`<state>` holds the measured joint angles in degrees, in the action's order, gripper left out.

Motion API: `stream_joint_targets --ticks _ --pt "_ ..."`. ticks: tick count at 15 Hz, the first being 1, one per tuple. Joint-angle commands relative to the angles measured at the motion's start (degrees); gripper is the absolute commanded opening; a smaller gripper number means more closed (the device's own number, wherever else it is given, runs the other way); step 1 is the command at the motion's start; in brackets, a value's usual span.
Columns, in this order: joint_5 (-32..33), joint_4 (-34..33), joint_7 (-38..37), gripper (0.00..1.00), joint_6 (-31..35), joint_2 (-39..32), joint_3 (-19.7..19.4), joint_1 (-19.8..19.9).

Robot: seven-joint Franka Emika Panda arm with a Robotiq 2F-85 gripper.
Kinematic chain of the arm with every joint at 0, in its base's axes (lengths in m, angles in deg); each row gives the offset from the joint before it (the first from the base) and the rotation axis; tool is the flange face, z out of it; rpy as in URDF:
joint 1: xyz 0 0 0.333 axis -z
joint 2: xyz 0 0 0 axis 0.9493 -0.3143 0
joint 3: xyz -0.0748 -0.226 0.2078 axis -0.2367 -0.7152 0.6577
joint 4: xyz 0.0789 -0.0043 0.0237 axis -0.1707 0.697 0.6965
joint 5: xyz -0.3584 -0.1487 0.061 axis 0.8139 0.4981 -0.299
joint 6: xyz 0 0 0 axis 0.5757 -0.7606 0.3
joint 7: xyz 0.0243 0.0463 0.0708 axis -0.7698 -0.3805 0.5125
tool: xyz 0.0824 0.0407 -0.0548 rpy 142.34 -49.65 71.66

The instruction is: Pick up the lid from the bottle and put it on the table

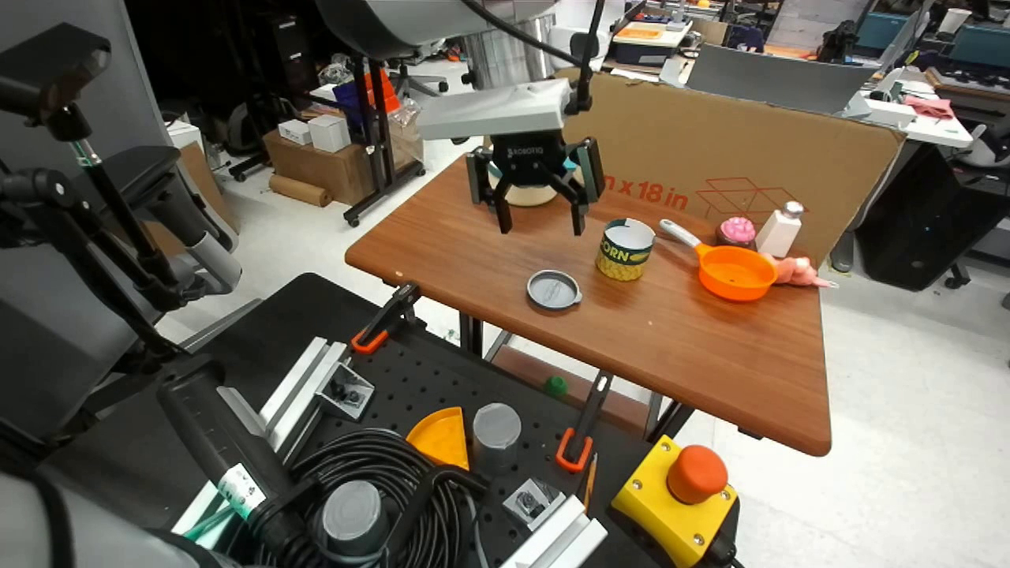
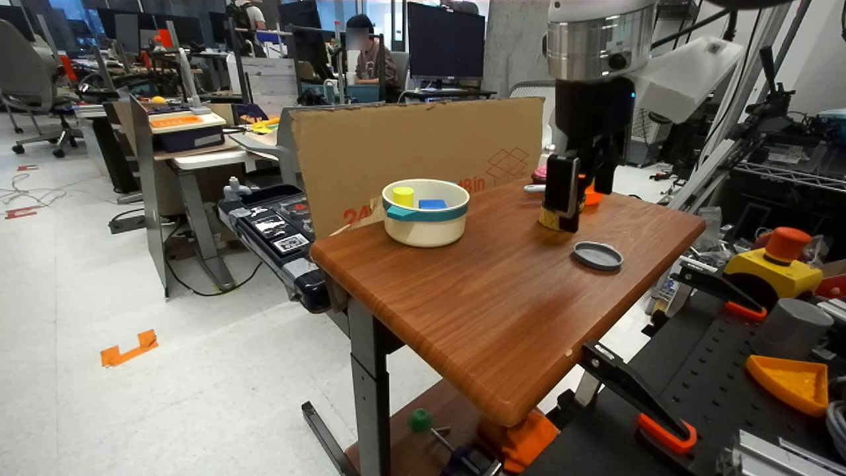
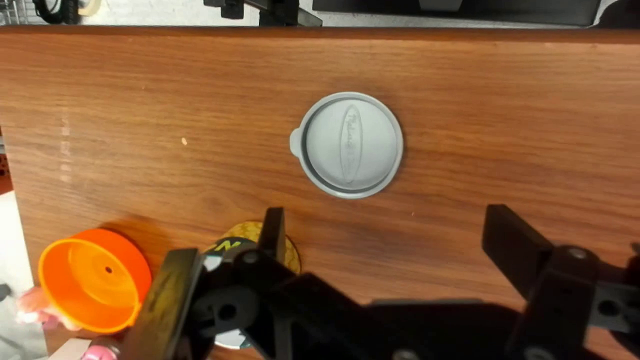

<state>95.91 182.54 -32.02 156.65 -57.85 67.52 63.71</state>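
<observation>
The lid (image 1: 552,290) is a flat grey disc with a pale rim and a small tab. It lies flat on the wooden table (image 1: 694,347), apart from the bottle. It also shows in an exterior view (image 2: 597,256) and at the centre of the wrist view (image 3: 351,145). The short bottle (image 1: 623,254), with a yellow corn label and dark green band, stands upright and uncovered beside the lid. One finger partly hides it in the wrist view (image 3: 248,231). My gripper (image 1: 542,229) is open and empty above the table, its fingers (image 3: 385,220) wide apart, higher than the lid.
An orange bowl (image 1: 738,272) with a handle, a pink-topped cupcake (image 1: 738,230) and a white shaker (image 1: 779,230) stand beyond the bottle. A cream pot (image 2: 426,229) holds small blocks. A cardboard sheet (image 1: 710,158) borders the table's back. Clamps (image 1: 387,315) are near the front edge.
</observation>
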Motion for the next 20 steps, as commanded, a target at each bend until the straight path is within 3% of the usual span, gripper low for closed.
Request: stream_joint_targets --ticks 1,5,6,20 --pt "-1.2 2.9 2.7 1.0 0.3 5.6 1.0 0.2" --pt "-3.2 3.8 4.4 1.0 -0.3 8.5 2.0 0.8" --pt "-1.2 2.3 2.1 1.0 -0.1 6.0 1.8 0.9" --pt "-2.0 3.0 2.5 1.0 -0.1 7.2 2.3 1.1"
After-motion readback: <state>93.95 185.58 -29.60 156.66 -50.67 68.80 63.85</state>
